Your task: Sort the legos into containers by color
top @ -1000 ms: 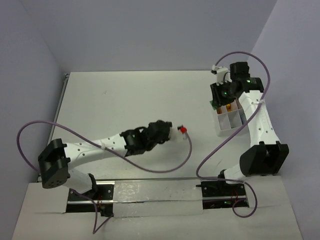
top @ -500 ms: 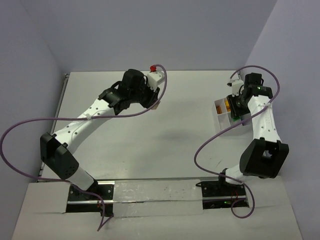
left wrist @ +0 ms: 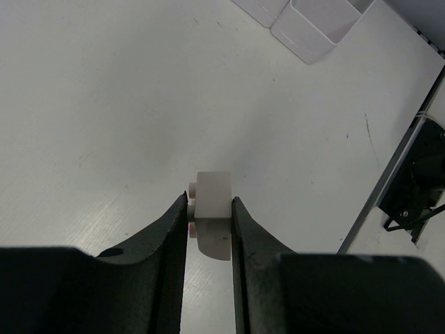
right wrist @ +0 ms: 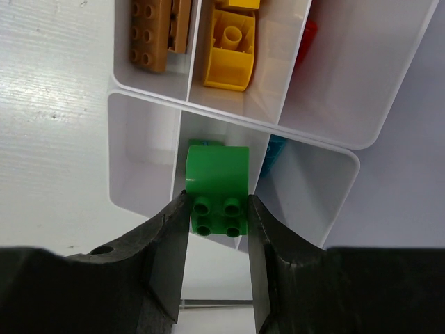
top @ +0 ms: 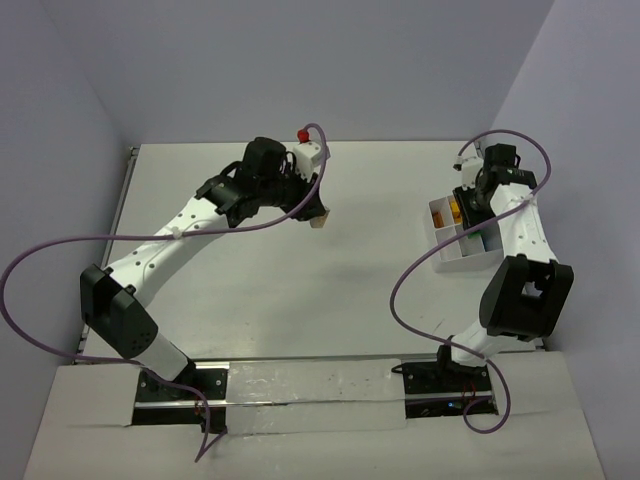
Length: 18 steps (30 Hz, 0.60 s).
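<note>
Over the tray [right wrist: 139, 153] at the bench's right edge, the right gripper [right wrist: 217, 203] clamps its jaws on a green brick [right wrist: 217, 170], likely ready for release; the left gripper [left wrist: 209, 207] pinches a white brick [left wrist: 213, 219], needing delivery.

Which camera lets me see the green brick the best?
The right wrist view. The green brick sits big in the middle, studs showing, pinched by the right gripper over the white tray. The top view shows almost nothing of it behind the right arm, and the left wrist view shows only a white brick.
</note>
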Each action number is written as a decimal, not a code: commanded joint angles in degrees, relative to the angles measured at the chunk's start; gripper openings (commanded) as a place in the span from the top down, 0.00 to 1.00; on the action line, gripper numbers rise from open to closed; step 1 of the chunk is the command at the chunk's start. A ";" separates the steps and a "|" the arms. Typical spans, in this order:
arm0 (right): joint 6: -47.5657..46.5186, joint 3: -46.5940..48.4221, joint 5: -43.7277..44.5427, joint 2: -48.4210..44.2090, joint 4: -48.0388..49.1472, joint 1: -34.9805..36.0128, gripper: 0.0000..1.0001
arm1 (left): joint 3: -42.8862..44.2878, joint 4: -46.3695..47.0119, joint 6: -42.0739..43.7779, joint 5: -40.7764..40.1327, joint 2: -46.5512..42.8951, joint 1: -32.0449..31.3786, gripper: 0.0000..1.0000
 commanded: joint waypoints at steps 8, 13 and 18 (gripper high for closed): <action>0.05 -0.48 0.24 0.20 1.49 -0.07 0.36 | 3.30 0.82 -2.78 4.97 1.02 1.48 1.00; 0.83 2.75 -4.24 -1.92 -2.96 1.89 0.16 | 3.17 1.75 -4.44 7.66 0.43 2.71 1.00; 1.17 8.46 -23.66 -9.67 -6.32 4.99 0.13 | 1.25 7.92 -13.08 21.45 0.02 7.83 1.00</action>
